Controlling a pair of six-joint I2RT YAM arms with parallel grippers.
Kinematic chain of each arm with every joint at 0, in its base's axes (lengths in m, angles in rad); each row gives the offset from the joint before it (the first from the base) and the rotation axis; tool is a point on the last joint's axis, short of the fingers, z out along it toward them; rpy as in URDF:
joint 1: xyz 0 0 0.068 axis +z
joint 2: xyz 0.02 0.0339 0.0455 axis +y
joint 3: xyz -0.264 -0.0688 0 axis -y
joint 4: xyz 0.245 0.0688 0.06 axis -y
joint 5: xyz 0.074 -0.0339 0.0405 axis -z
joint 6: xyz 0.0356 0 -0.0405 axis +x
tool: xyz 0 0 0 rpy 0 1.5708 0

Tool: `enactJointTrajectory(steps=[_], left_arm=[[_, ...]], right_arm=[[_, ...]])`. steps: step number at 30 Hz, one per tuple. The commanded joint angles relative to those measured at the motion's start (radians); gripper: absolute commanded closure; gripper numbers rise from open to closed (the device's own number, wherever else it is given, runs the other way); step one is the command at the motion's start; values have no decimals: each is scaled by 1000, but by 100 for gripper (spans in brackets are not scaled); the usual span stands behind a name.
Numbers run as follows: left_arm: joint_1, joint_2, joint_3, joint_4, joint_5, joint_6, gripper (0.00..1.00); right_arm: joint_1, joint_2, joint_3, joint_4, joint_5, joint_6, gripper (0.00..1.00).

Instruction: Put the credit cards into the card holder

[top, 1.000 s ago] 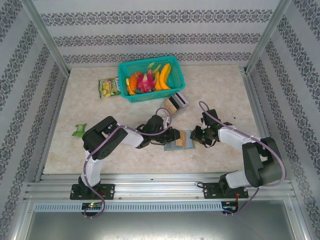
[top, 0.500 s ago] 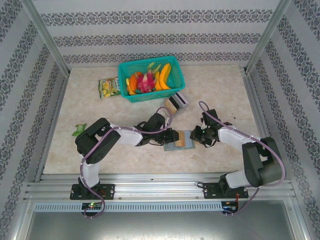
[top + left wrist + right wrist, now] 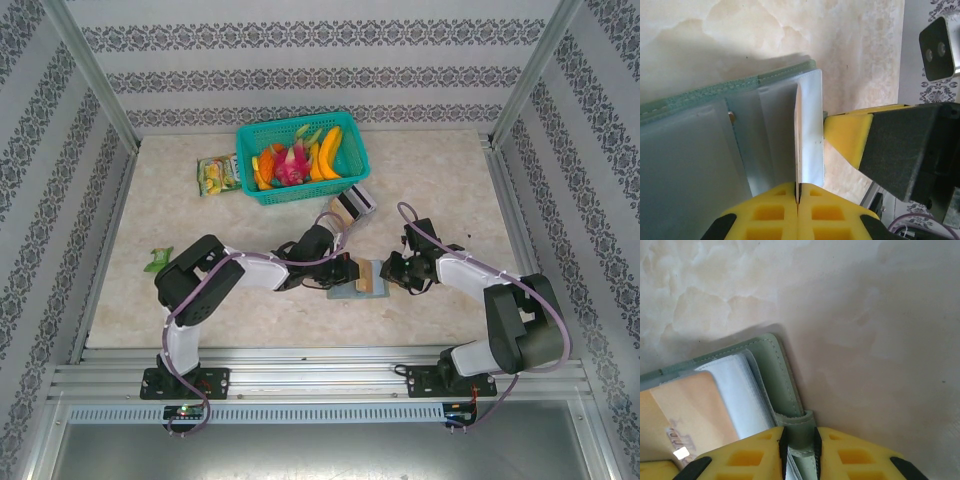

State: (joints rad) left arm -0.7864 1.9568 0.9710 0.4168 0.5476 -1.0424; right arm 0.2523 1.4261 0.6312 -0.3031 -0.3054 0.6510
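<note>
Card holder (image 3: 782, 377) is clamped by left gripper (image 3: 798, 195) and right gripper (image 3: 799, 440); print on orange card (image 3: 685, 415) illegible.

The card holder (image 3: 352, 290) lies on the table (image 3: 450, 170) between the left gripper (image 3: 347, 272) and the right gripper (image 3: 391, 272), with a card (image 3: 369, 277) on its open inside. Just behind the left gripper sits a box (image 3: 352, 207); farther behind is a basket (image 3: 300, 192), with a packet (image 3: 217, 174) at its left.

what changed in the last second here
The left gripper closed onto a clear inner sleeve of the card holder and rose slightly. The right gripper stayed clamped on the holder's edge tab; card holder and basket unmoved, orange card tipped up slightly.
</note>
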Motion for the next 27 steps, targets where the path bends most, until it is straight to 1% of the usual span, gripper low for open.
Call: enactJointTrajectory(steps=[1,4,6,8,10,16,18,20,23,27], left_arm=[[-23,38,5,74,17,-46,90],[-31,29,-5,49,5,-37,83],[-31,8,-13,14,-12,-24,75],[-31,-18,-11,-45,-30,11,73],[-31,-39,6,-122,-44,54,68],[-33,-76,24,-220,-70,113,67],[-33,-78,25,-225,-74,113,68],[-34,-80,26,-223,-81,109,71],[-34,-69,39,-218,-62,116,75],[-40,-43,65,-210,-25,114,75]], right_arm=[[2,11,7,-6,-21,-2,76],[3,8,12,-14,-14,-7,76],[2,1,9,-16,-9,-5,76],[2,-2,11,-22,-6,-7,75],[1,-4,12,-27,-1,-10,75],[2,-3,5,-20,-5,-8,75],[2,-5,2,-13,-13,-6,75],[2,-2,2,-10,-20,-5,75],[1,3,2,-4,-27,-7,75],[2,4,-3,2,-33,-4,75]])
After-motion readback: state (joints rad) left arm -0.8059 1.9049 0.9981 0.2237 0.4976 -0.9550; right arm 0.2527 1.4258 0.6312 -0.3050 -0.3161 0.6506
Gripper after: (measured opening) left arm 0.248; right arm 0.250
